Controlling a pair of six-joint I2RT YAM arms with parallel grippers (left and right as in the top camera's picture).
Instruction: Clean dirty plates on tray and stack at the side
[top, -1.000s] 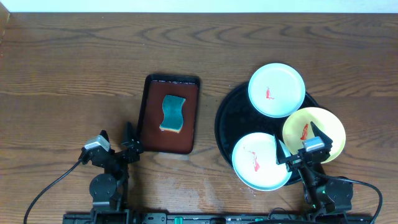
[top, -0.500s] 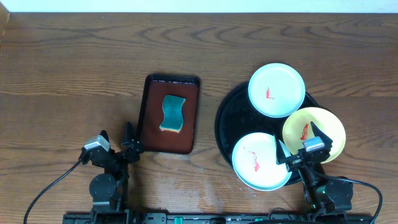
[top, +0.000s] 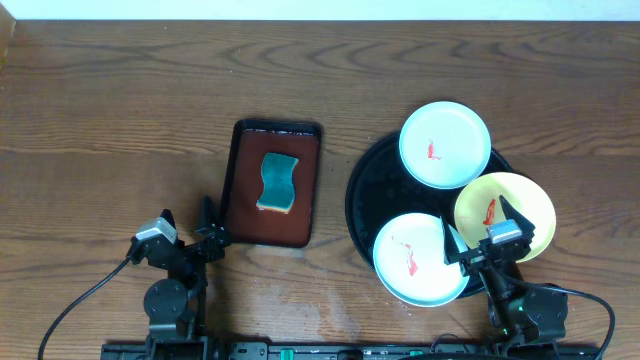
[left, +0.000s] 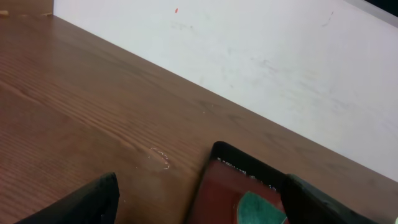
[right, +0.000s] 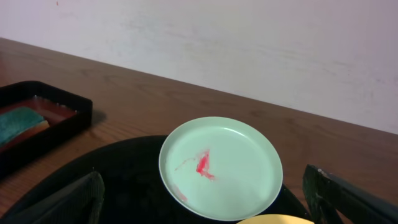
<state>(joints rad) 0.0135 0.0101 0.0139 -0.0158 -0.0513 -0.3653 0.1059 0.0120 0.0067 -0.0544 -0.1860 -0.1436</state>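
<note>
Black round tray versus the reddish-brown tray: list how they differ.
The black round tray is circular and larger; the reddish-brown tray is rectangular and smaller. The black round tray carries the far white plate, near white plate and pale yellow plate; the reddish-brown tray holds a teal sponge. Both have raised rims.

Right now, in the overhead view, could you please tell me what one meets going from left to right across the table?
left gripper → brown tray, with the sponge lying in it → black tray → yellow plate. I skipped whatever overlaps too much to place.
</note>
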